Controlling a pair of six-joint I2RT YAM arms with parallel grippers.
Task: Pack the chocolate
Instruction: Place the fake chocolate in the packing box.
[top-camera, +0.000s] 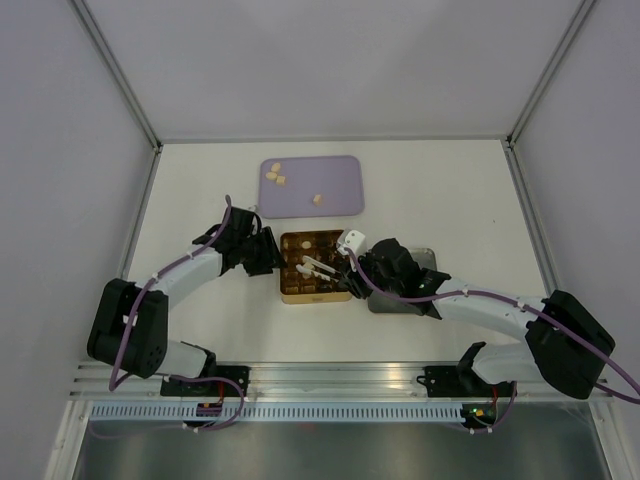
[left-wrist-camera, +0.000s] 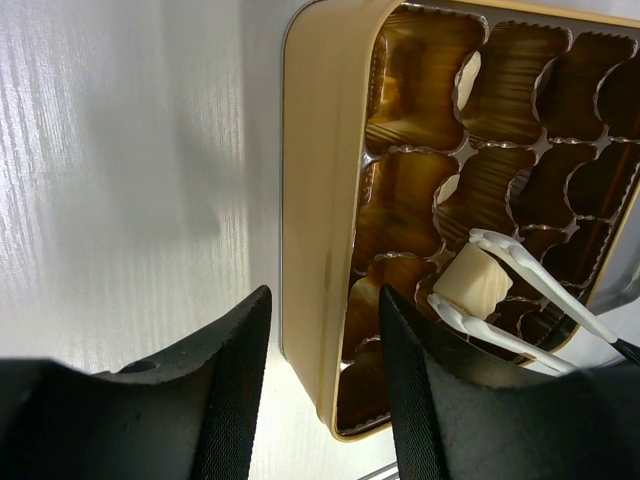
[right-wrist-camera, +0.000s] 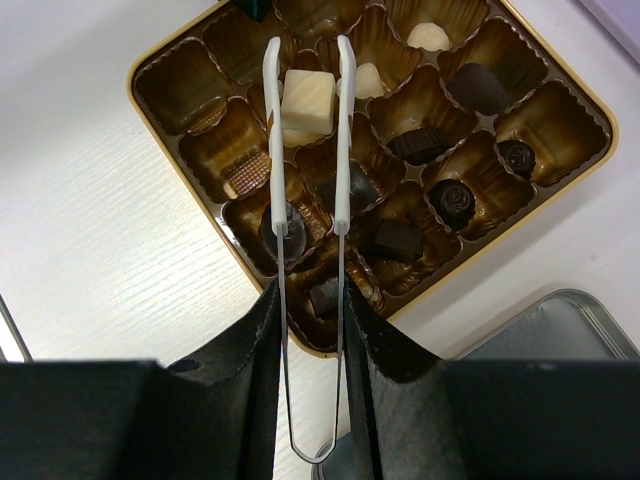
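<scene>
Past halfway here, I'd say, with a few pieces to go. The gold tin (top-camera: 315, 298) sat mid-table and a good share of its cups were filled. I counted about 8 dark pieces (right-wrist-camera: 452, 200) across its right half, plus 2 pale ones (right-wrist-camera: 430, 37) by the far edge. The cups along the tin's left side looked mostly bare in the right wrist view.

The right gripper (right-wrist-camera: 310, 295) was clamped on the tweezers (right-wrist-camera: 342, 150). Their white tips pinched a pale cube (right-wrist-camera: 307, 100) over a cup a little in from the tin's left wall. It hadn't been let go, so I'd call that one mid-placement, not packed.

The left gripper (left-wrist-camera: 325, 310) was at the tin's left wall, 1 finger outside the rim and 1 inside over the cups. The fingers were fairly close around the wall, but I honestly couldn't tell whether they were squeezing it or just straddling it. My guess is it was there to steady the tin.

What was left: about 4 pale pieces (top-camera: 275, 179) lay on the purple tray (top-camera: 335, 175) at the far side of the table. 3 of them were in its far-left corner and 1 was by the middle of its near edge. Each of those looked like it needed its own trip, and the bare cups seemed like plenty of room for them
</scene>
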